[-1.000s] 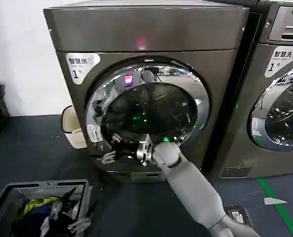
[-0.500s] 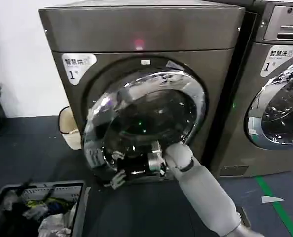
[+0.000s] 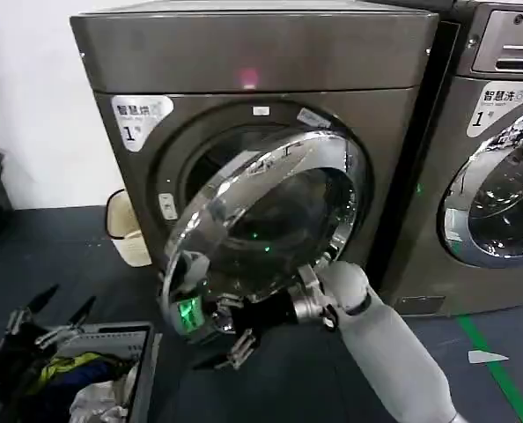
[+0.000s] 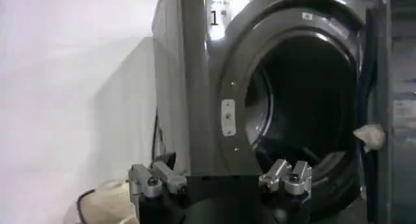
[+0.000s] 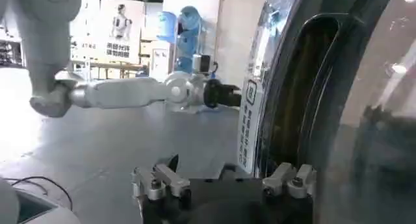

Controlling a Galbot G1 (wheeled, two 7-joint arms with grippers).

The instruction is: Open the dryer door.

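Note:
The dryer door (image 3: 270, 225), chrome-rimmed with dark domed glass, stands partly open, hinged on its right side, and the dark drum opening (image 3: 213, 159) shows behind its left edge. My right gripper (image 3: 232, 333) is at the door's lower left rim. It is open, with the chrome rim (image 5: 263, 82) lying between its spread fingers (image 5: 156, 180). My left gripper (image 3: 65, 303) hovers low at the left above the basket, open and holding nothing. In the left wrist view the left gripper (image 4: 221, 180) faces the open drum (image 4: 305, 108).
A grey laundry basket (image 3: 121, 335) with clothes sits on the dark floor at the lower left. A beige bin (image 3: 125, 231) stands beside the dryer. The lighter LG machine (image 3: 499, 176) stands to the right, with green floor tape (image 3: 501, 374) before it.
The door has swung further out from nearly shut, exposing the drum opening. My right gripper moved toward me with the door's edge. The left gripper rose.

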